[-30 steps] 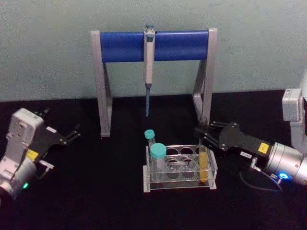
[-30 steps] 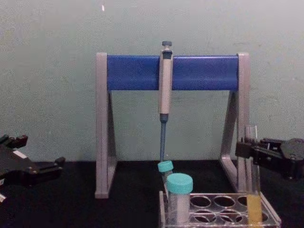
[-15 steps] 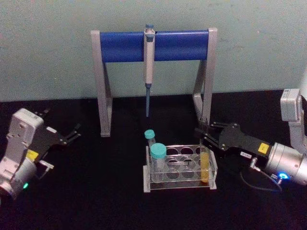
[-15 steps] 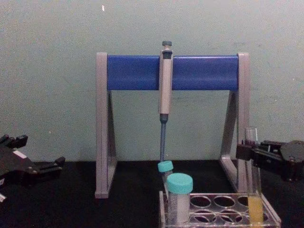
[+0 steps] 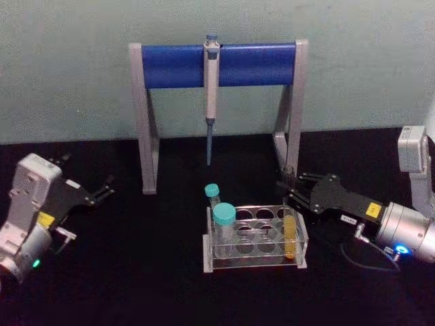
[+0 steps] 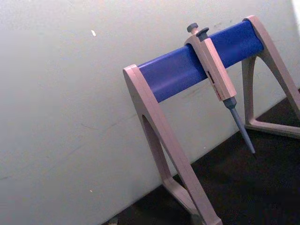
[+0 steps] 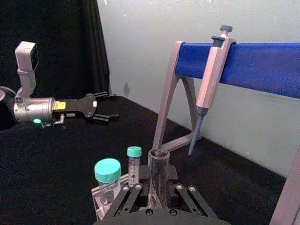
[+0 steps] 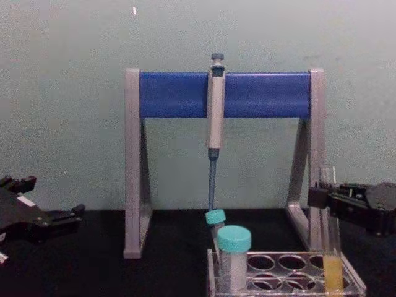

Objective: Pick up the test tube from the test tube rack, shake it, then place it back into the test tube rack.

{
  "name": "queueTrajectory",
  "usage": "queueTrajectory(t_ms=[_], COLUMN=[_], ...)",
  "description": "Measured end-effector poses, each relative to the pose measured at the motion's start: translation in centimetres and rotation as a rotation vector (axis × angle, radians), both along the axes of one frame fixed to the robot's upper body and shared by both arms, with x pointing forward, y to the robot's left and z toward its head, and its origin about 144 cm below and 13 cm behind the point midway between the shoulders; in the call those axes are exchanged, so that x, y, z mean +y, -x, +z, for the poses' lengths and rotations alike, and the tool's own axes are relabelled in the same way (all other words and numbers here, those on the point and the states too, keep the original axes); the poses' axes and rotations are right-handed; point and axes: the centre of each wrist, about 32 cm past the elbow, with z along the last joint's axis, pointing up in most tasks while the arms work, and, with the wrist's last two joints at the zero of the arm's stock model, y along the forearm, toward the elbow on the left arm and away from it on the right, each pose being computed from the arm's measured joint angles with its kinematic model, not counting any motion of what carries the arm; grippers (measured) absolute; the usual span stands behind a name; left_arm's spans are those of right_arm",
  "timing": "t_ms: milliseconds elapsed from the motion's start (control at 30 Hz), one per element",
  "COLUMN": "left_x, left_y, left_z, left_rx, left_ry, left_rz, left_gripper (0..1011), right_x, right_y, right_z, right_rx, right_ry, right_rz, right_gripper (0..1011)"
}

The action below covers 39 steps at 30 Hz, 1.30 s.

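One yellow-filled test tube [image 5: 290, 236] in rack [image 5: 261, 256]

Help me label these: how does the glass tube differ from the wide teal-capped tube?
The glass tube is slim and open-topped; the capped tube is wider and teal-lidded. The glass tube holds yellow-orange liquid; the capped tube shows none. The right gripper clasps the glass tube's top; the capped tube stands untouched. Both stand in the rack. The left gripper sits far left.
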Motion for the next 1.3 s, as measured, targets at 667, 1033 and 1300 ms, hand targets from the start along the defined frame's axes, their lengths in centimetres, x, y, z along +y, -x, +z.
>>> queueTrajectory(t_ms=[667, 1033, 1300], left_x=[0.0, 0.0, 0.0], left_y=[0.0, 0.0, 0.0], left_z=[0.0, 0.0, 0.0], left_rx=[0.0, 0.0, 0.0], left_ry=[0.0, 0.0, 0.0], left_rz=[0.0, 0.0, 0.0], left_gripper=[1001, 1001, 1001], right_x=[0.0, 0.0, 0.0], right_y=[0.0, 0.0, 0.0], right_z=[0.01, 0.01, 0.0], right_rx=[-0.001, -0.001, -0.001], right_ry=[-0.002, -0.002, -0.002], right_rz=[0.001, 0.001, 0.001], right_gripper=[702, 1000, 1000])
